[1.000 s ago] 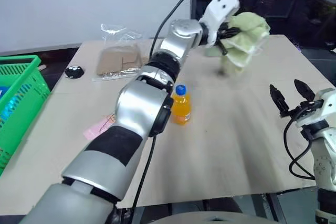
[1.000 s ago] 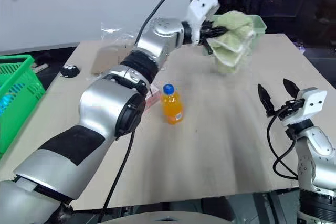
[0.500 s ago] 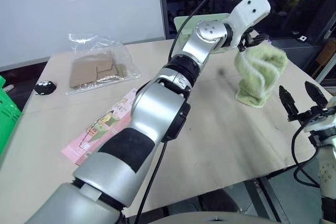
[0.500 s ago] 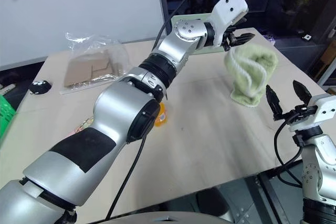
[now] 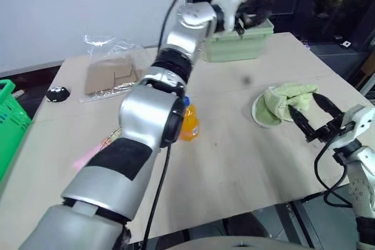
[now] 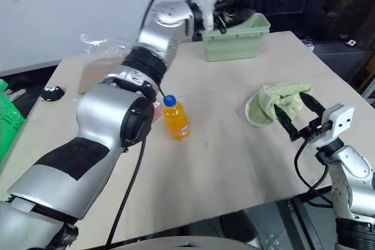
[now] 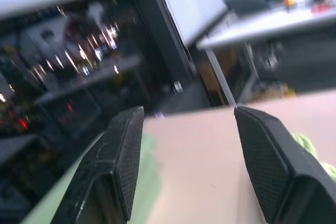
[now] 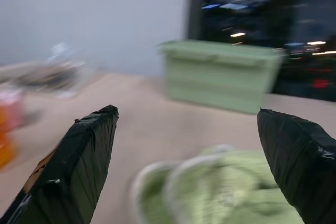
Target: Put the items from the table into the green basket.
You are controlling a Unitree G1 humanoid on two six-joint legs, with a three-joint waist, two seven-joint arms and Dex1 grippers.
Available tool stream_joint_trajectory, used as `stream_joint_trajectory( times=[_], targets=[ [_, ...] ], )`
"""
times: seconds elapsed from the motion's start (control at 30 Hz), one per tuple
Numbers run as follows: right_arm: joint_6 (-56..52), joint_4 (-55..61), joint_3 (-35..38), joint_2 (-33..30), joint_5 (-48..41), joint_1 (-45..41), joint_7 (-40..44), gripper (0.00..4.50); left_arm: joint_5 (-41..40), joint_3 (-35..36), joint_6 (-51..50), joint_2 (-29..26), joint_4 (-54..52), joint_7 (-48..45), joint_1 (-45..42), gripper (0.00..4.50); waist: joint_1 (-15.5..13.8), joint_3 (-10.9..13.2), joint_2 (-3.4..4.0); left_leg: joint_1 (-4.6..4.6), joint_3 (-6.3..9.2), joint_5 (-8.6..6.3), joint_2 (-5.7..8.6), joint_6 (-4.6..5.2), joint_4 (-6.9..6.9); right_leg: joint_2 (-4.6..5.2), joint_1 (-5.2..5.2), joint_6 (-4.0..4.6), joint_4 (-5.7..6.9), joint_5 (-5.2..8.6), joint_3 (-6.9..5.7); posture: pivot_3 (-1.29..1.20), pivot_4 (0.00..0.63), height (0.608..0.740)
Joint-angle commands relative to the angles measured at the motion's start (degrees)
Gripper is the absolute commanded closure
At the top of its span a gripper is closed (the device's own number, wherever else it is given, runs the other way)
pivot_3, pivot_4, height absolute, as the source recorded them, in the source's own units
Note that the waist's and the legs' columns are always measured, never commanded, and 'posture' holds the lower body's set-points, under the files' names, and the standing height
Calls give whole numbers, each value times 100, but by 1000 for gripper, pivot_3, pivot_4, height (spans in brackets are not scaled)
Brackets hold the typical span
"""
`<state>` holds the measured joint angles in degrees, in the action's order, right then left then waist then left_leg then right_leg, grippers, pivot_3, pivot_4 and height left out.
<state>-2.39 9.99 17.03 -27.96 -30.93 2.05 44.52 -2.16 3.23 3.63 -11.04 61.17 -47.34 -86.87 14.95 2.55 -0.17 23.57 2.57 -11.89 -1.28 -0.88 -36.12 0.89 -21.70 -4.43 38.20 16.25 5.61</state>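
An orange drink bottle (image 5: pixel 187 122) with a blue cap stands upright mid-table, right beside my left arm. A strip of a flat pink item (image 5: pixel 88 157) pokes out from behind that arm. The green basket (image 5: pixel 12 126) shows as a corner at the far left, off the table. My left gripper (image 5: pixel 253 17) hangs high over the pale green tub (image 5: pixel 240 46), open, with nothing between its fingers (image 7: pixel 123 150). A crumpled light green cloth (image 5: pixel 280 102) lies on the table at the right. My right gripper (image 5: pixel 313 115) is open just in front of it, not touching it.
A clear plastic bag with brown cardboard pieces (image 5: pixel 111 74) lies at the back left, and a small black object (image 5: pixel 57 93) lies left of it. The table's right and front edges are close to my right gripper.
My left gripper opened and let go of the green cloth, which dropped onto the table. The gripper rose and swung over the pale tub. The camera has turned.
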Motion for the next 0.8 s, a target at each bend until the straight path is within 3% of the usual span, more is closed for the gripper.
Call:
stream_joint_trajectory(
  times=[0.03, 0.2, 0.33, 0.43, 0.5, 0.6, 0.8],
  targets=[
    [-227, 154, -7, -219, -398, -6, 503, 0, -666, 325, -1204, -663, -2504, -288, 991, 1627, -19, -2, 7, -3, 0, 0, -1, 0, 0, 0, 0, 0, 4, 0, 1, -125, 0, 740],
    [-414, -18, -81, -457, -446, -64, 889, 0, -1538, 668, -3666, -1745, -6517, -126, 3522, 1627, -203, -4, 10, -7, 37, 0, -2, 0, -18, 4, 0, 15, 52, -7, -12, -85, 0, 740],
    [-608, -134, -148, -515, -550, -154, 1086, 0, -2604, 1348, -5216, -2379, -8591, -22, 5375, 1627, -476, 2, -4, -8, 59, 0, 0, 0, -34, 9, 7, 16, 66, -7, -24, -41, 0, 740],
    [-613, -223, -252, -579, -434, -187, 1263, 0, -2914, 1815, -5654, -2764, -9436, 29, 6616, 851, -718, 2, -10, -12, 51, 0, 3, -1, -51, 8, 23, 15, 63, -6, -31, -13, 0, 740],
    [-597, -291, -333, -597, -341, -213, 1332, 0, -3120, 2128, -5743, -2745, -9769, 184, 7262, 21, -878, 5, -15, -32, 35, 0, 3, -1, -52, 7, 45, 9, 56, 0, -33, -2, 0, 740],
    [-599, -382, -492, -607, -199, -261, 1396, 0, -2922, 2116, -5278, -2649, -10032, 302, 8263, 21, -1067, 8, -23, -97, 29, -1, 1, -2, -43, 7, 111, 14, 23, 22, -34, 8, 0, 740],
    [-584, -300, -647, -532, -88, -229, 1387, 0, -2448, 1757, -4140, -2287, -9921, 544, 9324, 21, -1286, 6, -28, -96, 5, 0, 1, -3, -43, 10, 111, 39, 9, 10, -12, 8, 0, 740]
  ],
)
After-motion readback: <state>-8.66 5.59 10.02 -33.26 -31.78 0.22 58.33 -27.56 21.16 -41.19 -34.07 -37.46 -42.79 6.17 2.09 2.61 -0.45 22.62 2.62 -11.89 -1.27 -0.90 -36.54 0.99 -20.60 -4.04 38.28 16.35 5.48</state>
